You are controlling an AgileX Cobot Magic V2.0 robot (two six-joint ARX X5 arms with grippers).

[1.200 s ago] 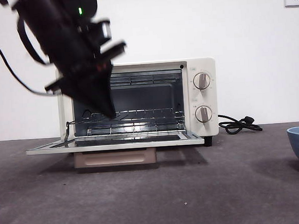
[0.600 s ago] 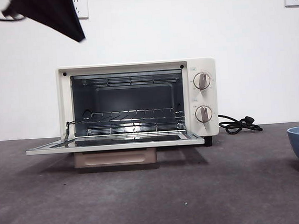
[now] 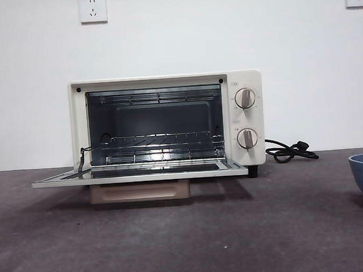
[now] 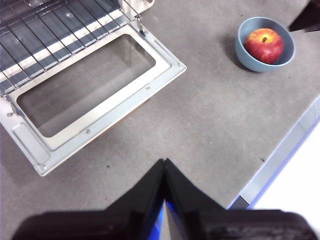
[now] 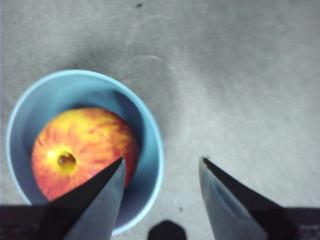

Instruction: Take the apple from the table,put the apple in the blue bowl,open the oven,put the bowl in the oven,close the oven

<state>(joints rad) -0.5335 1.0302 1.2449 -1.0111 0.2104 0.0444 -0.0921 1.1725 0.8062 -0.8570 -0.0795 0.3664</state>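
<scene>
We're at the bowl pickup: apple (image 5: 82,150) sits in the blue bowl (image 5: 150,150), which stands on the table (image 4: 210,115) near its edge, well apart from the oven (image 3: 168,121), door (image 4: 95,95) down flat, rack (image 3: 160,140) bare. Right gripper (image 5: 160,167) hovers over the bowl w/ jaws partly open, one above the apple, the other outside the rim. We'd straddle the bowl wall, pinch firm, lift level so the apple doesn't roll. Left gripper (image 4: 164,167) hangs high over the table w/ jaws pressed together, holding nothing.
</scene>
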